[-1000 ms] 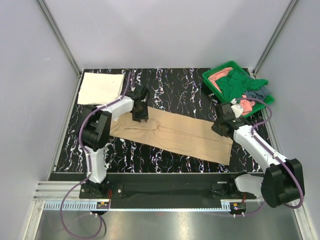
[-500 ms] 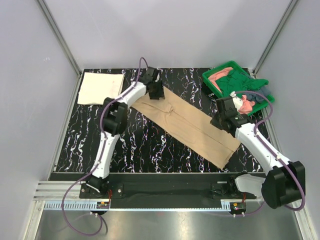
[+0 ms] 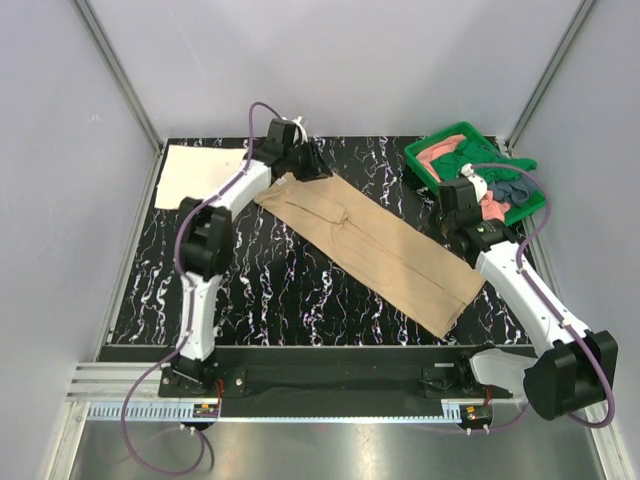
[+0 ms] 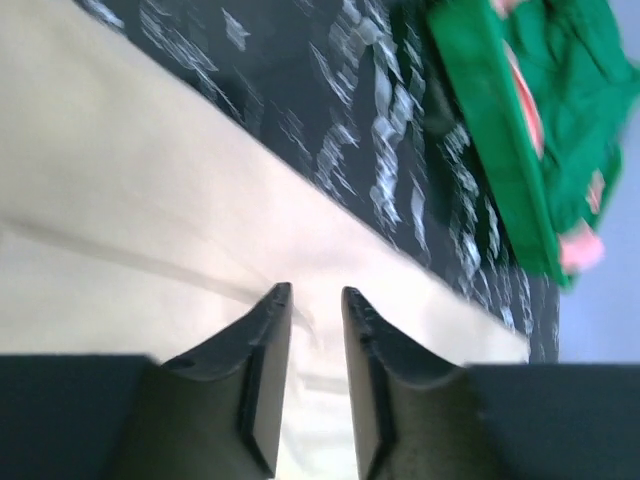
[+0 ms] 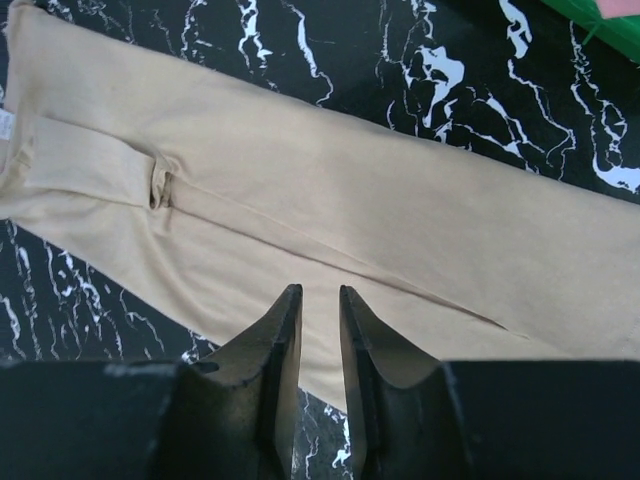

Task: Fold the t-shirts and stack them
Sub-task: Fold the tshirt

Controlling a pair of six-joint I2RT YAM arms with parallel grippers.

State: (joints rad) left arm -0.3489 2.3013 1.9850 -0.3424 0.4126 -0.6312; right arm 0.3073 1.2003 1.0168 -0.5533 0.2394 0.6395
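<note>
Tan t-shirt (image 3: 375,245) lies flat beneath left hand (image 4: 315,292) and right hand (image 5: 318,292).

bright even light; left wrist view motion-blurred.

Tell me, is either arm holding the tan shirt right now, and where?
Neither, it seems. The left fingers and right fingers each stand slightly apart above the tan shirt, no cloth between them.

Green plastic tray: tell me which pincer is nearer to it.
Right. The right pincer hovers close beside the green plastic tray's near-left edge, above the tan cloth t-shirt. The left pincer is well off to the tray's left, at that shirt's far end.
</note>
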